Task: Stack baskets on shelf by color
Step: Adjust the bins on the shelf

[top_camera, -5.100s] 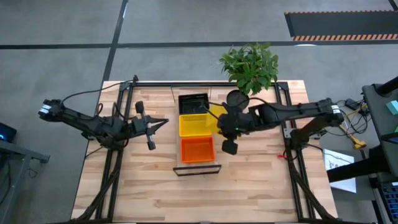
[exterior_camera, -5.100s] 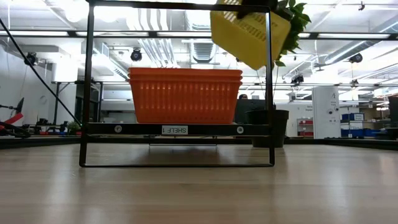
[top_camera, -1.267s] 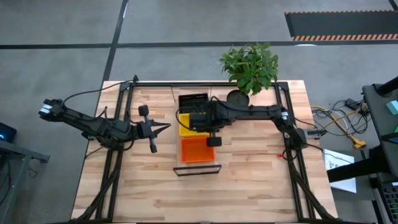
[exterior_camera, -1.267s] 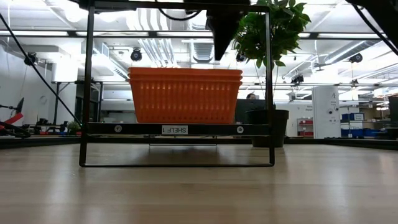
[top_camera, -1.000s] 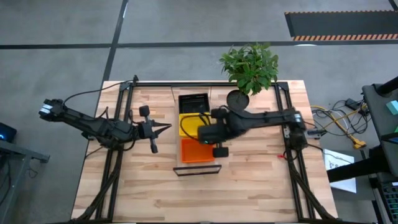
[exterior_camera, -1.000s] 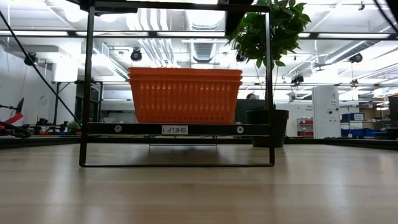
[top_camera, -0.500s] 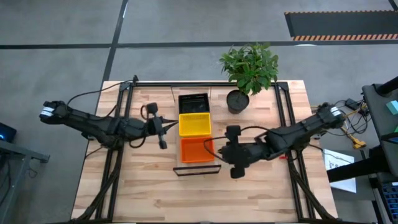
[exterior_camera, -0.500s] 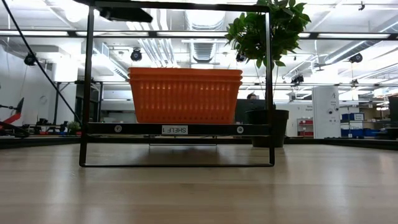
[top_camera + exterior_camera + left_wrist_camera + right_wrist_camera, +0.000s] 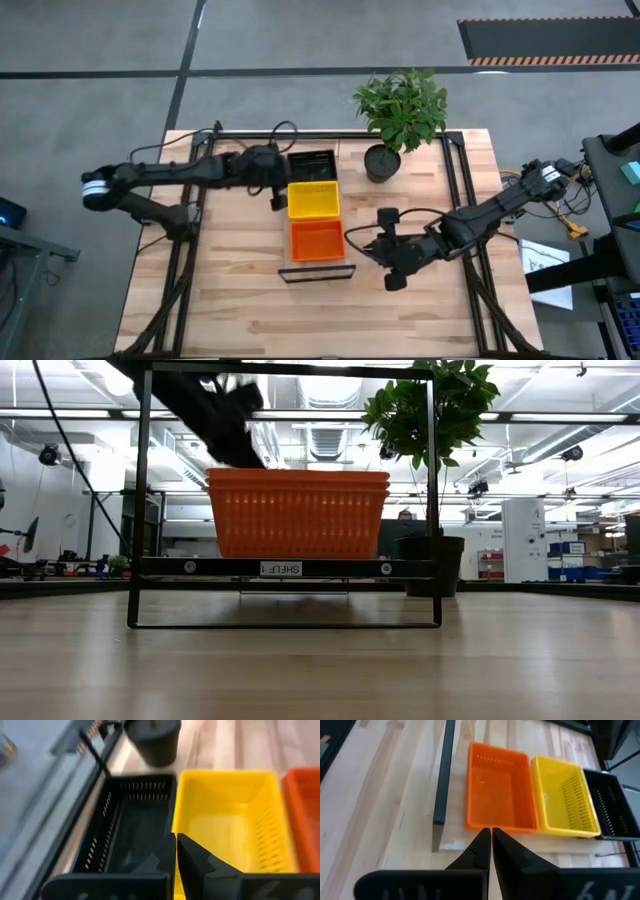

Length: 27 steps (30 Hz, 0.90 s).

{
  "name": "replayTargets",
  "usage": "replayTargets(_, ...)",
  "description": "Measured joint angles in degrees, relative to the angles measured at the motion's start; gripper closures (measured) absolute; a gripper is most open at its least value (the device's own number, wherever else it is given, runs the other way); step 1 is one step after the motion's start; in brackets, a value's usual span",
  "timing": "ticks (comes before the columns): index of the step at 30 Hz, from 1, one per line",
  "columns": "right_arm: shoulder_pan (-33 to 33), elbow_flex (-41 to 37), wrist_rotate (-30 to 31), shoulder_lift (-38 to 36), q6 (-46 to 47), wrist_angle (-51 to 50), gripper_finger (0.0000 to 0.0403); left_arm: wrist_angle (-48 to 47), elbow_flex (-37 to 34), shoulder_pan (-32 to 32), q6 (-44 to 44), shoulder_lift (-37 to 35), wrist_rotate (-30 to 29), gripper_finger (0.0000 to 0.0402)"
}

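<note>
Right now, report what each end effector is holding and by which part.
Nothing is held. The left end effector is shut and empty above the black basket; the right end effector is shut and empty beside the shelf.

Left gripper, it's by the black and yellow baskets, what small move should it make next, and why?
Probably open first: the left gripper is shut and empty, over the seam between the black basket and yellow basket, so it can't take either rim.

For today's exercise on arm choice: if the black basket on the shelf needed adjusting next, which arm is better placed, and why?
Probably left. The left gripper hovers beside the black basket, while the right gripper sits off the shelf's opposite end, near the orange basket.
</note>
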Motion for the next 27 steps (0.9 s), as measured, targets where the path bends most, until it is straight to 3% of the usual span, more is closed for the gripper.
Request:
replayTargets(3, 0.2, -1.2, 0.0, 0.0, 1.0, 0.0, 0.0394, -0.2, 0.0, 3.7, 0.2, 3.2, 2.7, 0.0402)
replayTargets(10, 0.2, -2.8, 0.1, 0.1, 1.0, 0.8, 0.0394, -2.1, -0.1, 9.2, 1.4, 7.7, 3.0, 0.0402)
replayTargets(27, 0.2, -2.8, 1.4, 0.1, 1.0, 0.9, 0.0394, -0.7, -0.2, 12.2, 3.2, 9.1, 1.9, 0.0402)
